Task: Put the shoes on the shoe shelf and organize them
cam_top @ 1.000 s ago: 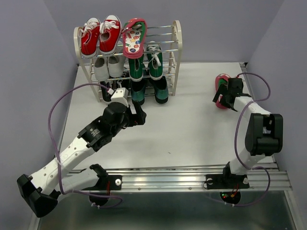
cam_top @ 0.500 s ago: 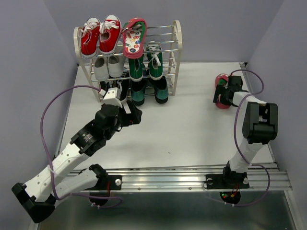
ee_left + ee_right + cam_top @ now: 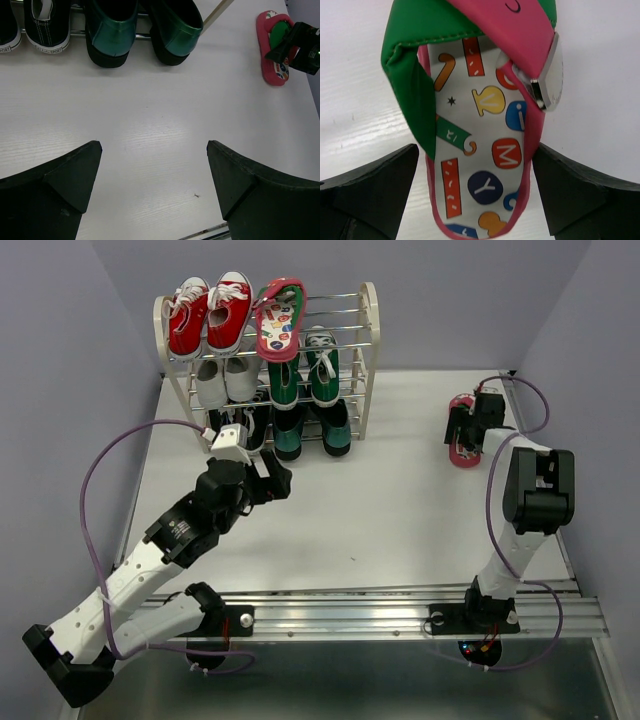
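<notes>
The left gripper hangs high over the white table, just in front of the shoe shelf, and its jaws stand wide apart with nothing between them; in the left wrist view its dark fingers frame only bare table. On the top tier of the shelf the red sneakers stand at the left, and beside them one pink-red flip-flop lies with its dotted footbed up. On the middle tier are the white sneakers and then the green sneakers. On the bottom tier are the black sneakers and, to their right, the glossy teal loafers. Well apart from the shelf, near the right edge of the table, the loose flip-flop lies flat, footbed up. The right gripper is low over it, its jaws spread wide, one finger on each side of the sole. I cannot tell if the fingers touch it.
</notes>
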